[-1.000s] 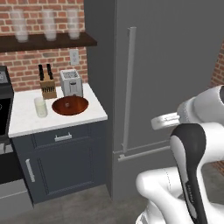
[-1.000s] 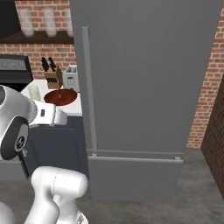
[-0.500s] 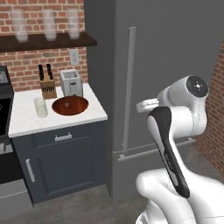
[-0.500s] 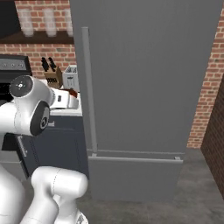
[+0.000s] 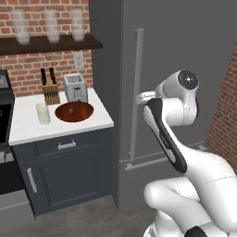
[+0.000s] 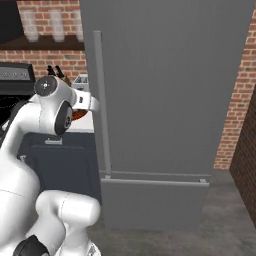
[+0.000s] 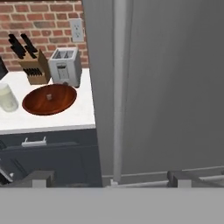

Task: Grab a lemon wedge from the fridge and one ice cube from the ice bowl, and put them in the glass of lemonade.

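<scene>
Left base view: fridge is seen shut, bar handle upright on its door; arm is raised with its wrist close to the handle. Ice bowl sits on the white counter, glass of lemonade just left of it, toaster and knife block behind

Right base view: wrist is held just left of the handle; the bowl is mostly hidden behind the arm

Hand view: handle is centred, a small pale cube is seen in the bowl, glass at its left. Finger spacing is wide, the gripper open
</scene>
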Available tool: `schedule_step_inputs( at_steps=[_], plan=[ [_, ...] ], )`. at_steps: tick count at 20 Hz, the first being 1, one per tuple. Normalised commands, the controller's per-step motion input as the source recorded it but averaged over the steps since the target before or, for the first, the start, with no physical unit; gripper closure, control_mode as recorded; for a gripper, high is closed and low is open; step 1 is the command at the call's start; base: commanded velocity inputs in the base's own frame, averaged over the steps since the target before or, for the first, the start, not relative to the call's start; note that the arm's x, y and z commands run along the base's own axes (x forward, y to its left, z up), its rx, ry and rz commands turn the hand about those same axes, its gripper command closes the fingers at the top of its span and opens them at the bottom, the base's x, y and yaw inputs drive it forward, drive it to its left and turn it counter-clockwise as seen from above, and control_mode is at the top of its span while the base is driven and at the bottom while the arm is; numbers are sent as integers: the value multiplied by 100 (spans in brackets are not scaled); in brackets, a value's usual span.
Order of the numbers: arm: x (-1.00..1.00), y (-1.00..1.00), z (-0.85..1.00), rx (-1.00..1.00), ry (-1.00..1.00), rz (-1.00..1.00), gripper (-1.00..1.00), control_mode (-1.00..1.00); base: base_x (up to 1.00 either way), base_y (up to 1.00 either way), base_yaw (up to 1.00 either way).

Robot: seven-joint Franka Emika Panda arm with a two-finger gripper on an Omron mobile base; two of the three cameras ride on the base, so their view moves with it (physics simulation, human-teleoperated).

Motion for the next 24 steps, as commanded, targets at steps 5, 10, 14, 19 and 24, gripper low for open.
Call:
schedule_step_inputs(
  at_steps=[5,10,14,19,24],
  plan=[
    [49,-2,15,4,0,-2,-100,-100,0,0,0],
    [19,-1,4,0,-9,0,-100,-100,0,0,0],
    [23,-2,0,0,-12,0,-100,-100,0,0,0],
    [38,-16,0,0,-11,0,-100,-100,0,0,0],
    [59,-21,0,0,-3,0,-100,-100,0,0,0]
  ],
)
